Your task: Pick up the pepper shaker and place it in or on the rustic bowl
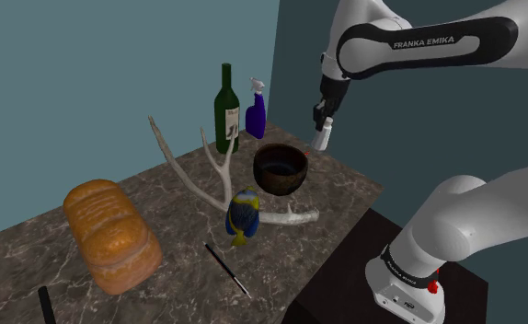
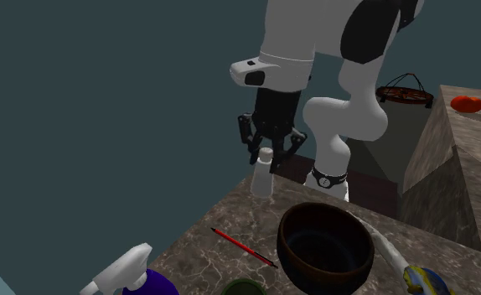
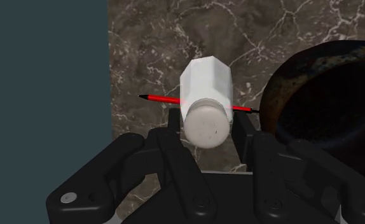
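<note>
**A:** Where's the shaker (image 1: 321,136)?

**B:** In the gripper (image 1: 325,120). It is white, and the two black fingers (image 3: 175,124) are pinched onto its upper part, just under the cap. The jaws are narrow, holding the shaker between them.

**A:** Is it on the table (image 1: 345,198)?

**B:** No, it hangs in the air above the corner at the shoulder view's right. From the wrist, it covers the middle of a red pencil (image 3: 159,99) lying on the marble below.

**A:** And the bowl (image 1: 281,179)?

**B:** Dark brown, upright on the table, near the shaker but apart from it. The shaker is beside the bowl, not over its rim. In the second exterior view the pencil lies between them.

**A:** Anything else out there?

**B:** Behind the bowl stand a green bottle (image 1: 226,110) and a blue spray bottle (image 1: 256,112). A pale antler (image 1: 198,179) sprawls across the middle with a blue and yellow fish (image 1: 244,216) against it, and a loaf (image 1: 110,235) lies toward the shoulder view's left
</note>
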Motion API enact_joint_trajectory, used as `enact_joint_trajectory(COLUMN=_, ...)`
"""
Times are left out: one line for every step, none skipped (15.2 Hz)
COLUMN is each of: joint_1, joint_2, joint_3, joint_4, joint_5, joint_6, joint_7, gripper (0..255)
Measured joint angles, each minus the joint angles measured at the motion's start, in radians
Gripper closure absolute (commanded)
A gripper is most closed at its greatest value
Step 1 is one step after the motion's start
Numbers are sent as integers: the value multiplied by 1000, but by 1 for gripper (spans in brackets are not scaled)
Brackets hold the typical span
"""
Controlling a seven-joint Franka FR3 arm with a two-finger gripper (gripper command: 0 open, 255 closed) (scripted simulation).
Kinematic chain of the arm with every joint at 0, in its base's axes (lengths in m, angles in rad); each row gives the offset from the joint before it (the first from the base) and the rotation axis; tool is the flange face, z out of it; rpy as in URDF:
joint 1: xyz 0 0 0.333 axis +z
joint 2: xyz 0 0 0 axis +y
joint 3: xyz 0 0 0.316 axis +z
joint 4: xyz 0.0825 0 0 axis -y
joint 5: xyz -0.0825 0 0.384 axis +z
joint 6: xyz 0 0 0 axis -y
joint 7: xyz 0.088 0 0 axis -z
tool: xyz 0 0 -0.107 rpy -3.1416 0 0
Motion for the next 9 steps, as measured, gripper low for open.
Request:
enact_joint_trajectory(joint_1=0, joint_2=0, joint_3=1, joint_4=15, joint_5=1, joint_6=-15, joint_7=-1, gripper=255)
enact_joint_trajectory(joint_1=1, joint_2=-3, joint_3=1, joint_4=31, joint_5=2, joint_6=-34, joint_7=-3, gripper=255)
enact_joint_trajectory(joint_1=0, joint_2=-7, joint_3=1, joint_4=38, joint_5=2, joint_6=-45, joint_7=-5, gripper=255)
enact_joint_trajectory(joint_1=1, joint_2=-6, joint_3=2, joint_4=51, joint_5=3, joint_6=-57, joint_7=-5, gripper=255)
enact_joint_trajectory(joint_1=1, joint_2=-11, joint_3=2, joint_4=61, joint_5=4, joint_6=-72, joint_7=-7, gripper=255)
enact_joint_trajectory(joint_1=1, joint_2=-13, joint_3=1, joint_4=73, joint_5=4, joint_6=-85, joint_7=-10, gripper=255)
enact_joint_trajectory(joint_1=2, joint_2=-12, joint_3=4, joint_4=88, joint_5=6, joint_6=-100, joint_7=-9, gripper=255)
enact_joint_trajectory(joint_1=2, joint_2=-12, joint_3=3, joint_4=98, joint_5=6, joint_6=-110, joint_7=-11, gripper=255)
enact_joint_trajectory(joint_1=1, joint_2=-12, joint_3=3, joint_4=112, joint_5=6, joint_6=-124, joint_7=-12, gripper=255)
